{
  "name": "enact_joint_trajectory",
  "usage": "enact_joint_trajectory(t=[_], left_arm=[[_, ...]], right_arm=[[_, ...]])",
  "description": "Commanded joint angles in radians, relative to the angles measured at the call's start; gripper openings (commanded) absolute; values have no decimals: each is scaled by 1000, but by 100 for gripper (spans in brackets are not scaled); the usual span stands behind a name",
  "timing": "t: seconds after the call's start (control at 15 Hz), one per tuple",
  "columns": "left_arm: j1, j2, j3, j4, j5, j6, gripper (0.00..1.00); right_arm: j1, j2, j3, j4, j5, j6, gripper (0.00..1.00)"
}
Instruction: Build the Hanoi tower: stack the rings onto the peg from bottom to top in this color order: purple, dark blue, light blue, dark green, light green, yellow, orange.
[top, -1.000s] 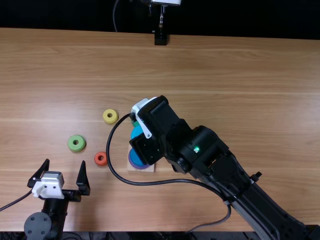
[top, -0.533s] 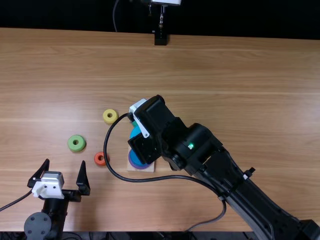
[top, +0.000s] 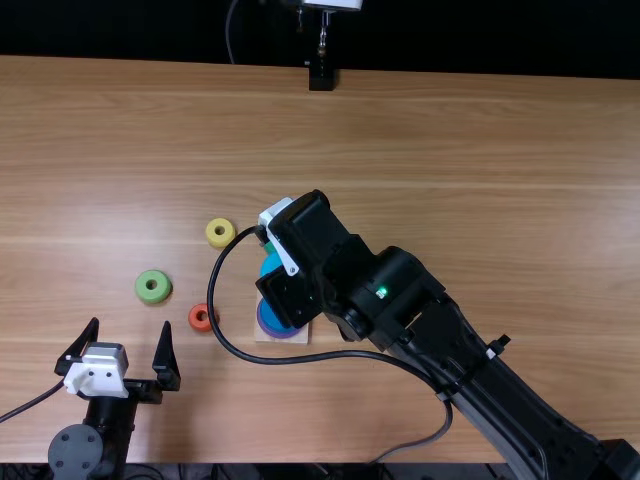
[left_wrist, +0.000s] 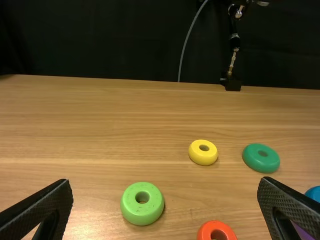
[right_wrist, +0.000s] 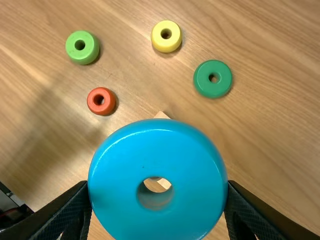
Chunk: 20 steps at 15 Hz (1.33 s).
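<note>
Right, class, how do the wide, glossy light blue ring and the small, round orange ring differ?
The light blue ring is held between the right gripper's black fingers; the orange ring lies flat on the light brown wooden table. The light blue ring is much wider than the orange ring. Both have a round hole through the middle.

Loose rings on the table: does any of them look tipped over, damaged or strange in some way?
No, nothing stands out. The light green ring, yellow ring, dark green ring and orange ring each lie flat, hole upward, apart from one another, without visible damage.
</note>
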Motion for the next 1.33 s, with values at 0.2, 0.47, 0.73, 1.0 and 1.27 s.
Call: enact_joint_trajectory(t=[0.2, 0.47, 0.73, 1.0, 1.27], left_arm=[[12, -11, -37, -4, -1, 7, 100], [12, -11, -37, -4, -1, 7, 100], [12, -11, -37, -4, -1, 7, 100], [12, -11, -37, -4, -1, 7, 100], [12, -11, -37, -4, -1, 7, 100]], right_arm=[[14, 19, 18, 2, -1, 6, 0], [16, 45, 20, 2, -1, 6, 0], [28, 48, 18, 2, -1, 4, 0], [40, 59, -11, 2, 2, 4, 0], [40, 59, -28, 2, 4, 4, 0]])
